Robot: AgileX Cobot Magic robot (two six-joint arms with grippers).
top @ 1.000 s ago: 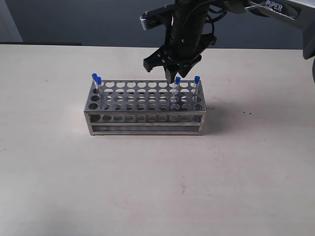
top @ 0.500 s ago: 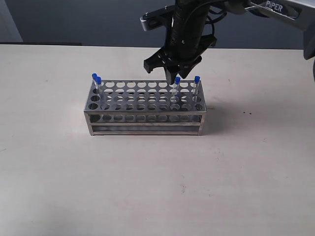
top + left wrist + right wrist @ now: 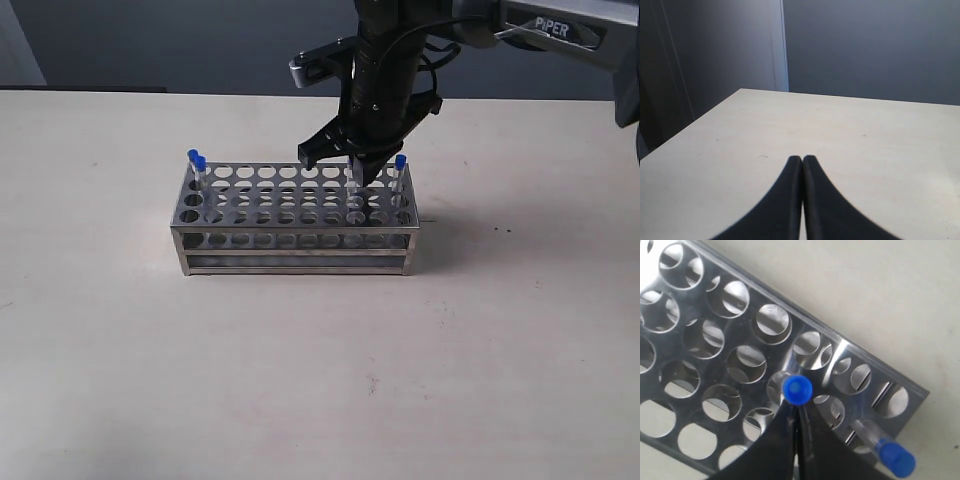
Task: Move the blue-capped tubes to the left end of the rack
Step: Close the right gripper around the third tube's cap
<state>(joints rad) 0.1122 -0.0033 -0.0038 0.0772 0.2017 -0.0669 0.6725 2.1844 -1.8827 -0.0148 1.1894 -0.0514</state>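
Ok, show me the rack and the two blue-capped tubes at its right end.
Rack (image 3: pixel 290 250): exterior view, on a front rail.
Inner tube (image 3: pixel 797 389): right wrist view, on its blue cap.
End tube (image 3: pixel 400 160): exterior view, on its blue cap.

rack (image 3: pixel 296 233): shiny metal | tube caps (image 3: pixel 797 389): blue plastic | table (image 3: pixel 300 380): matt

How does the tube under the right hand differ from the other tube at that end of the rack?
The inner tube has the right hand at its cap; the end tube stands free. The inner tube sits farther in; the end tube is in the rack's last column. Both have blue caps.
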